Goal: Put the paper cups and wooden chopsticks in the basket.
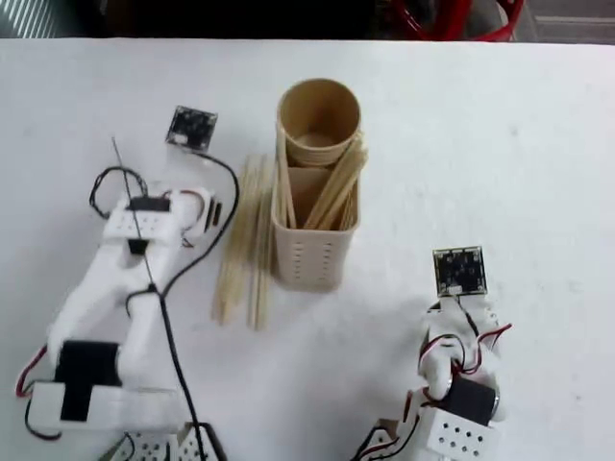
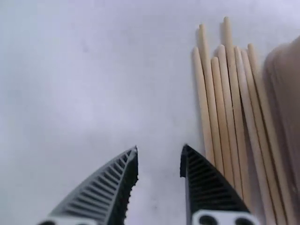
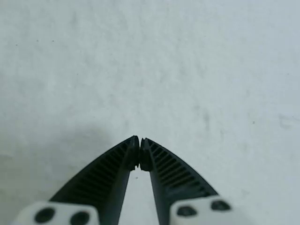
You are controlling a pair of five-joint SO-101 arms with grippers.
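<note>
Chopsticks [image 1: 242, 240], a loose wooden bundle, lie on the desk [image 1: 519, 144] just beside the basket [image 1: 309, 259], which already holds the paper cups [image 1: 318, 115] and several more sticks. The left gripper [image 2: 159, 157] hangs next to the bundle, fingers parted and empty. Best, I judge, to shift sideways until they straddle a few sticks near mid-length, then clamp firmly. The right gripper [image 3: 139, 152] is pinched closed on nothing.
</note>
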